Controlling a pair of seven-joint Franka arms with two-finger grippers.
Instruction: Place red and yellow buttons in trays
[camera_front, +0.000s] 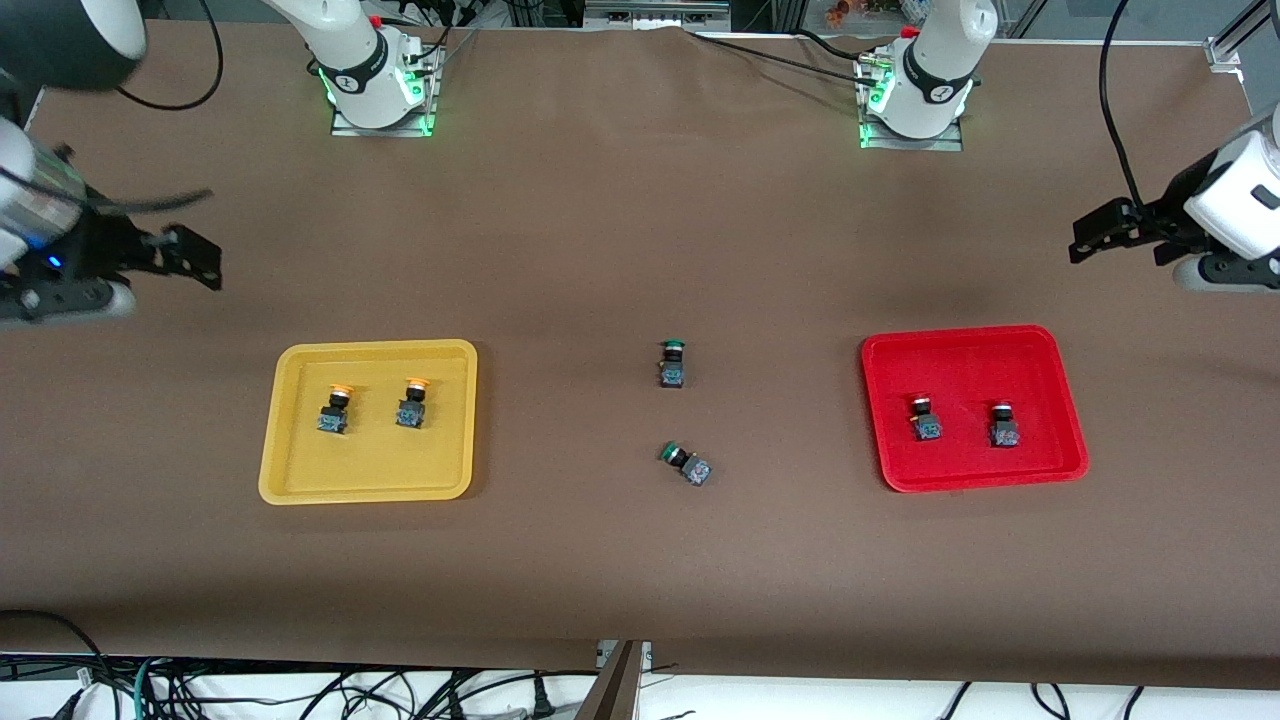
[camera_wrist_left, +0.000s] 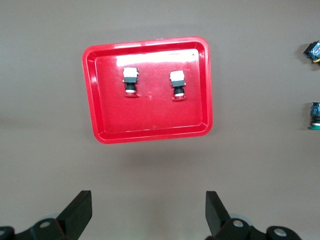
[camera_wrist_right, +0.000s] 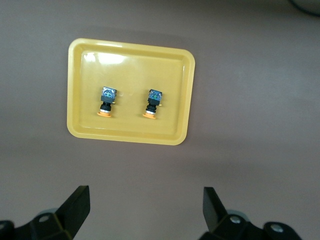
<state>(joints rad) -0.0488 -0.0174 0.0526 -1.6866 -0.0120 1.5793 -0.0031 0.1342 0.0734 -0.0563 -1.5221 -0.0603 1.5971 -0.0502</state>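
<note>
- The left pincer (camera_front: 1090, 240) hangs in the air over bare desk at the left arm's end, released, its fingers (camera_wrist_left: 80, 210) spread wide with nothing between them.
- The right pincer (camera_front: 195, 255) hangs likewise over bare desk at the right arm's end, released and holding nothing, its fingers (camera_wrist_right: 77, 207) set far apart.
- The red tray (camera_front: 1040, 350) lies flat on the desk (camera_front: 620, 220) toward the left arm's end, nearer to the front camera than the left pincer's spot.
- Two red buttons (camera_front: 926, 420) stand in the red tray, side by side and apart from each other, their red caps hard to tell from the tray floor.
- The yellow tray (camera_front: 300, 480) lies flat toward the right arm's end.
- Two yellow buttons (camera_front: 334, 412) stand in the yellow tray, side by side and apart, caps toward the robots' bases.
- Between the two trays, well apart from both, lie two green buttons (camera_front: 672, 364) on the bare desk; the one nearer to the front camera is tilted askew.
</note>
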